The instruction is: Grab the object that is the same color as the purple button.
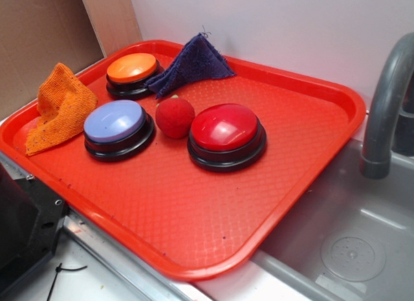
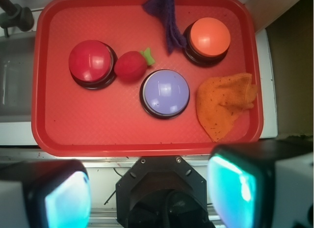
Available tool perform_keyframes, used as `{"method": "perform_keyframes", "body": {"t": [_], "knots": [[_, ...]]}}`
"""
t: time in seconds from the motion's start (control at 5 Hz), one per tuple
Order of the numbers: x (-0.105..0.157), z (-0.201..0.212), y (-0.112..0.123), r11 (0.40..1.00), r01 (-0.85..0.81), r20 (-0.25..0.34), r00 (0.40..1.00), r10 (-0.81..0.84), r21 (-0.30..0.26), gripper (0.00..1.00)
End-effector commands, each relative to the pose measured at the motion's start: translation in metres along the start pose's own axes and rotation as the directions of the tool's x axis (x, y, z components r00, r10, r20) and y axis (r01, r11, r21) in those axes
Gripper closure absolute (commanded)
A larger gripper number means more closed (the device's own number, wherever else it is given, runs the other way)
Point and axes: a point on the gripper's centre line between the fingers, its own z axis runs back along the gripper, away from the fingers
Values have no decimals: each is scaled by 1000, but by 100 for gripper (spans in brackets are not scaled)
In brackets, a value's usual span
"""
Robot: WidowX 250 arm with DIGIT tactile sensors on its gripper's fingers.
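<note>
Gripper [image 2: 147,198] is seen spread, empty, short of the tray [image 2: 98,135]. Purple cloth [image 2: 167,17] is found at the far rim, long axis running away from gripper, touching orange button [image 2: 210,37]; purple button [image 2: 165,93] sits between.

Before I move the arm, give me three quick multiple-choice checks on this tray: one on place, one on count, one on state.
1. The dark purple knitted cloth lies beside:
A. orange-topped round button
B. red-topped round button
C. grey faucet
2. Push buttons on the red plastic tray:
A. two
B. three
C. four
3. The gripper is:
A. shut on the cloth
B. open, empty
C. pressing the lavender-topped button

A: cloth touches the orange button's base.
B: orange, lavender, red.
B: fingers spread apart, off the tray.
</note>
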Motion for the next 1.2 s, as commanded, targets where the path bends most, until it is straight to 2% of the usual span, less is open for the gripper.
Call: {"method": "perform_keyframes", "body": {"t": [0.0,0.2,0.4,0.6,0.8,1.0], "knots": [[0,0,0,1000,0,0,1000,0,0,0],[13,-13,17,999,1,8,1000,0,-38,0],[30,-30,36,998,-54,31,998,55,-36,0],[54,-55,55,994,-105,60,993,106,-18,0],[89,-85,72,992,-125,119,985,122,17,0],[117,-110,76,985,-161,185,972,147,58,0]]}}
